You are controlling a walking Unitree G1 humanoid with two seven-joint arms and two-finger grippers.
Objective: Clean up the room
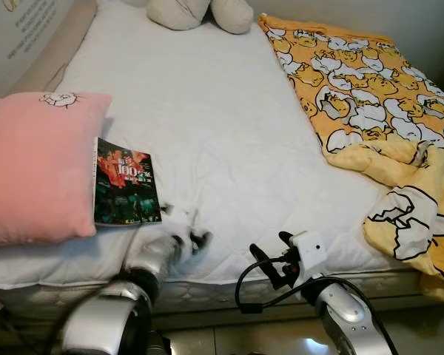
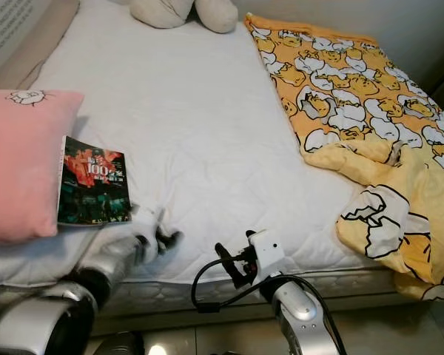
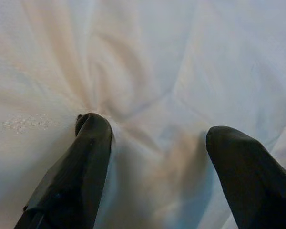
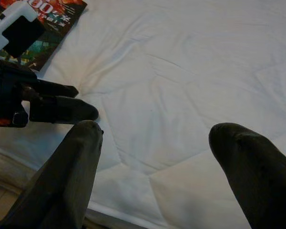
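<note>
Left gripper spread, tips pressed into the sheet just at 4 o'clock of the book resting against the pillow, likely lining up a grab; right gripper spread, waiting at mattress edge.

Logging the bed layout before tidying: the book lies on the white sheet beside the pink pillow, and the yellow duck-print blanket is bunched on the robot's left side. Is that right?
One detail is wrong: the yellow duck-print blanket is on the robot's right side, as the left eye view shows. The book does lie on the white sheet beside the pink pillow.
</note>
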